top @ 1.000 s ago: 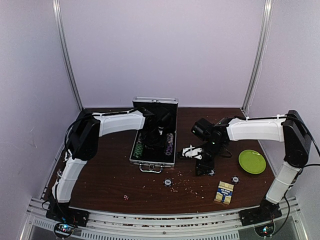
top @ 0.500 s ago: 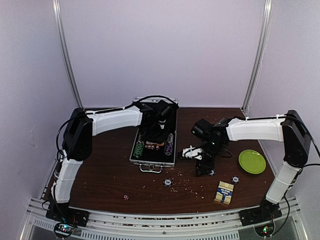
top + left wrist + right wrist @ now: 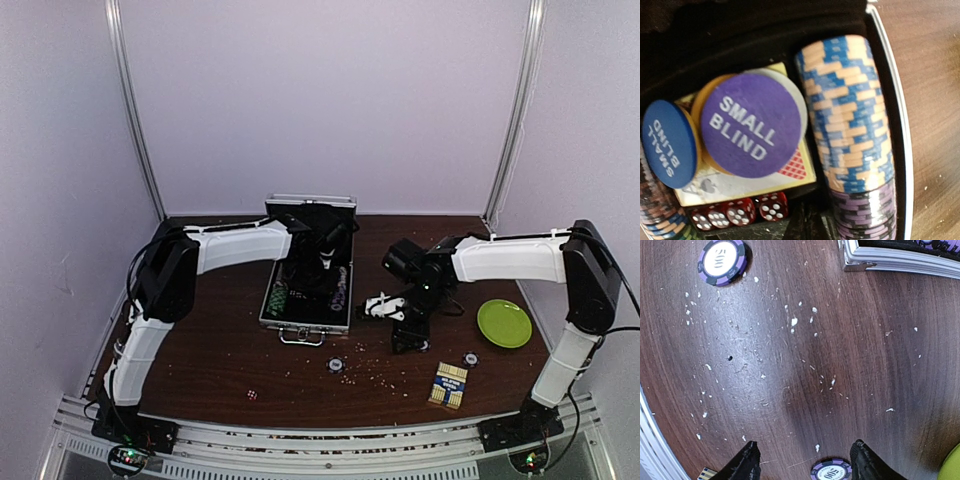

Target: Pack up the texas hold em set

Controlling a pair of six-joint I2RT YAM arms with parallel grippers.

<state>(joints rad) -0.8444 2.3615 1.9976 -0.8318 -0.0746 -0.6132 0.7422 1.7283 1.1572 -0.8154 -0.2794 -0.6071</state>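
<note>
- Left gripper (image 3: 318,264) is lowered back into open case (image 3: 305,325), after being raised toward lid (image 3: 312,203) half second ago; elbow is dropped too.
- Own fingers barely shown in wrist view: opening cannot be told, nothing seen held.
- Seen inside case: blue-cream chip stack (image 3: 850,115), purple SMALL BLIND button (image 3: 752,132), red dice (image 3: 740,212).
- Right gripper (image 3: 805,446) is spread wide and empty, purple chip (image 3: 832,472) framed between fingertips on table (image 3: 200,360); arm unmoved against earlier frames.
- Left outside case: second purple chip (image 3: 721,260), card box (image 3: 449,385), lone die (image 3: 251,395).
- Packing is judged partly done.
</note>
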